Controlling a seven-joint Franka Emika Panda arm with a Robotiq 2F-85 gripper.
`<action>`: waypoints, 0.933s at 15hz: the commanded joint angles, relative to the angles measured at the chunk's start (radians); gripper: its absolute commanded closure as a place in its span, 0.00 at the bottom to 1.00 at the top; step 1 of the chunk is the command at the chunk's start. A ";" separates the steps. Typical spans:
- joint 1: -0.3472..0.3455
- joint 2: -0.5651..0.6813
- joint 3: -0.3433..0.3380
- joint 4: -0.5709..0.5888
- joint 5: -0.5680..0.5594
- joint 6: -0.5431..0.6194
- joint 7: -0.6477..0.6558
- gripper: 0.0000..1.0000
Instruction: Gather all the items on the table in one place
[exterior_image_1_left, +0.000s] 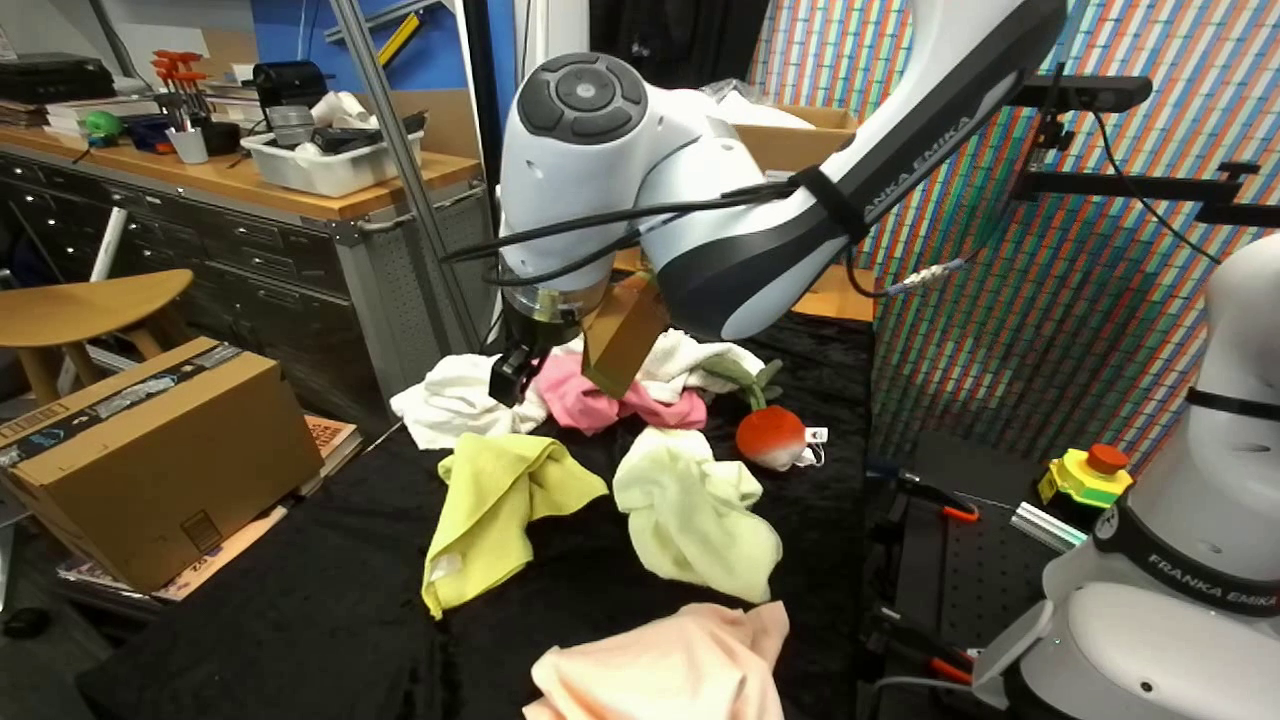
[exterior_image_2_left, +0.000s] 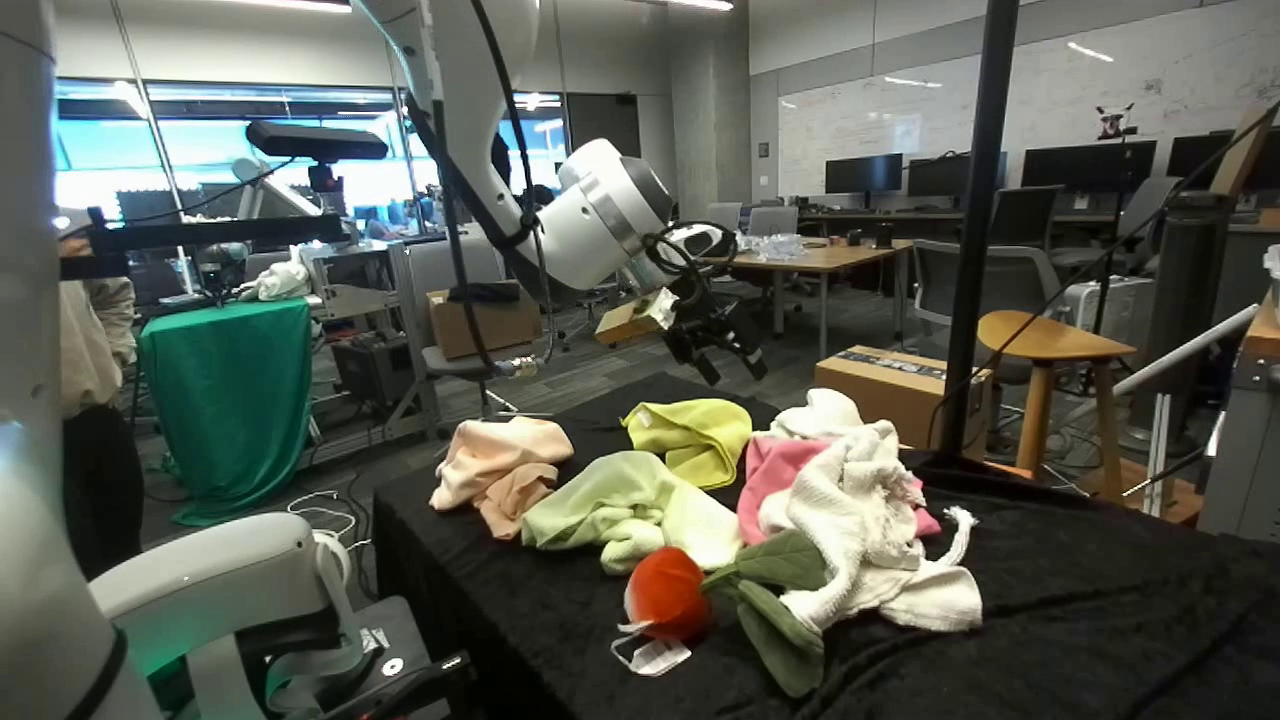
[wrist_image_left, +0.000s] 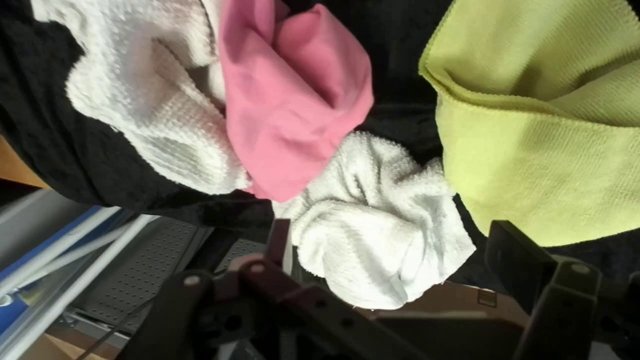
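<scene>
My gripper is open and empty above a white cloth; it also shows in both exterior views. A pink cloth lies between that white cloth and another white, fringed cloth. A yellow-green cloth lies in front, apart from the pale green cloth beside it. A peach cloth lies at the near edge in this exterior view. A red plush radish with green leaves and a white tag touches the fringed cloth.
The table is covered in black fabric. A cardboard box stands beyond its edge, near a wooden stool. A dark upright pole rises beside the table. An emergency stop button sits near the robot base.
</scene>
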 joint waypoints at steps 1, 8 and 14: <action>-0.039 0.147 0.016 0.157 0.075 0.047 -0.215 0.00; -0.029 0.311 -0.021 0.422 0.284 -0.028 -0.631 0.00; -0.040 0.446 -0.044 0.642 0.475 -0.088 -0.883 0.00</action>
